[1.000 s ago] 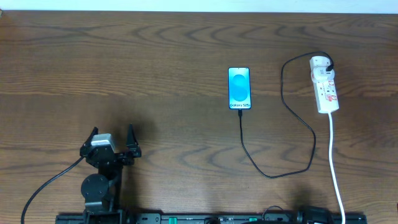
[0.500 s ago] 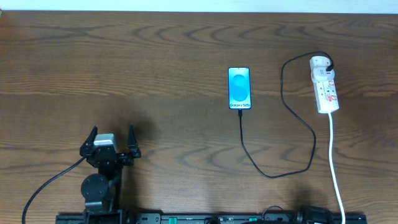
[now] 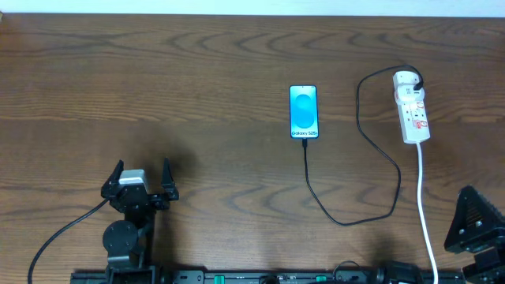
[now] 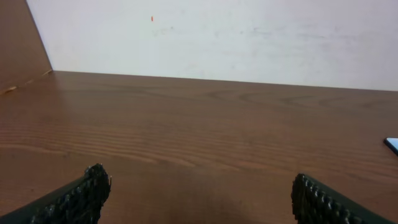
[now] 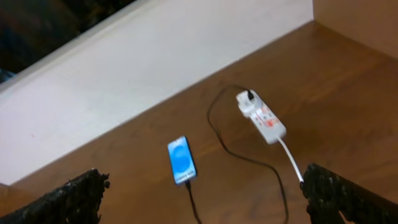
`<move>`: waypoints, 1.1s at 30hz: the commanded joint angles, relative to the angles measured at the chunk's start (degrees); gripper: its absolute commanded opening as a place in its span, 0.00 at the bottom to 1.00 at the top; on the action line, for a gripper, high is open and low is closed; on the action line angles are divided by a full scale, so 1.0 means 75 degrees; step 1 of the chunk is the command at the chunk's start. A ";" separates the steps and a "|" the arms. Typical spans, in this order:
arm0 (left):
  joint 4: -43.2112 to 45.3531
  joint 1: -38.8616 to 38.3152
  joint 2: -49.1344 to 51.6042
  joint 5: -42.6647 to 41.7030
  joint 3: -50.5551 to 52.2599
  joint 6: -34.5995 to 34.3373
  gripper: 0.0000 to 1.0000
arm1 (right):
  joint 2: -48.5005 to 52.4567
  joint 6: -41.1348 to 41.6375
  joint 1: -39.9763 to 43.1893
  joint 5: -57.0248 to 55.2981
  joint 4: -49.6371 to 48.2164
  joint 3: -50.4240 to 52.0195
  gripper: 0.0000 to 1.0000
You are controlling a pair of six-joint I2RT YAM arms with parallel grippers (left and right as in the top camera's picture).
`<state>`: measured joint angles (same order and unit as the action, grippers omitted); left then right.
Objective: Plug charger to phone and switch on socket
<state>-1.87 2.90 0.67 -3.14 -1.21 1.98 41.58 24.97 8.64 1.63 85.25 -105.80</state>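
Trouble could start at the socket (image 3: 412, 110), lying at the far right of the counter (image 3: 158, 79): an angled press on its switch might skid the strip instead of flipping it. The charger (image 3: 371, 166) loops from it to the phone (image 3: 304, 111) at centre. Its tip meets the phone's near edge, but whether it is seated cannot be told, and a snagged loop could drag the phone. The left pincer (image 3: 142, 167), well away at near left, and the right pincer (image 5: 202, 183), at the near right corner, are both empty with fingers spread wide. The counter is dark wood grain, with a plain white wall (image 4: 217, 37) behind it.
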 commanded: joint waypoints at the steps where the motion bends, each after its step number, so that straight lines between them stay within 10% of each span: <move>1: -0.0254 0.0026 -0.0058 -0.0099 0.0131 0.0131 0.95 | 0.0000 -0.0029 -0.0064 -0.0187 0.0050 -0.0015 0.99; 15: -0.0256 0.0026 -0.0058 -0.0099 0.0131 0.0131 0.95 | -0.0181 -0.0026 -0.0108 -0.0233 -0.0490 0.1428 0.99; 33: -0.0254 0.0026 -0.0058 -0.0099 0.0131 0.0131 0.95 | -0.3462 -0.0020 -0.0108 -0.0224 -0.6385 0.8291 0.99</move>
<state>-1.89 2.90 0.62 -3.18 -1.21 2.00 19.38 24.97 8.43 0.36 39.53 -49.54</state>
